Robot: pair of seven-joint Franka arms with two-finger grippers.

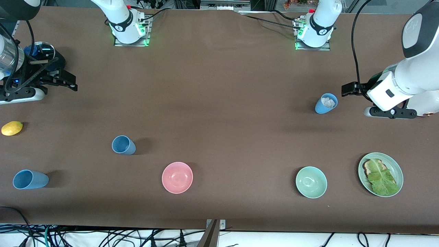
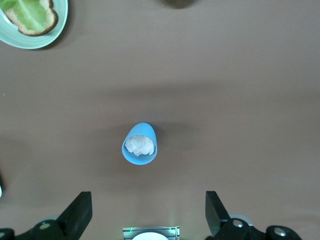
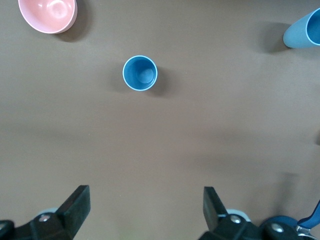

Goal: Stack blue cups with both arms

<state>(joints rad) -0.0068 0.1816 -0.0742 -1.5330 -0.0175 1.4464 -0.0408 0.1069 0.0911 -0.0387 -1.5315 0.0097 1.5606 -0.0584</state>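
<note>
Inventory, running from the right arm's end of the table to the left arm's end.

1. Right gripper: I hold it high over bare table at its own end, fingers spread wide, holding nothing. In the right wrist view the two fingers frame empty cloth.
2. Lemon: near that table edge; not my concern.
3. End cup: blue, upright, empty, nearest the front camera of the three.
4. Middle cup: blue, upright, empty, farther from the camera than the end cup, well apart from it.
5. Pink bowl: between the cups and the green bowl; leave both.
6. Stuffed cup: blue, upright, with something white and crumpled inside; near the left arm.
7. Plate: toast and lettuce on it.
8. Left gripper: hovering high above the stuffed cup, fingers fully apart, empty.

Step in hand, as I judge it: the approach, nothing stacked yet. I would centre the right gripper over the middle cup, descend straight, pinch across the wall near the rim, and squeeze gently so the cup neither tips nor deforms. The white wad may block nesting, so I would make the stuffed cup the top one.
</note>
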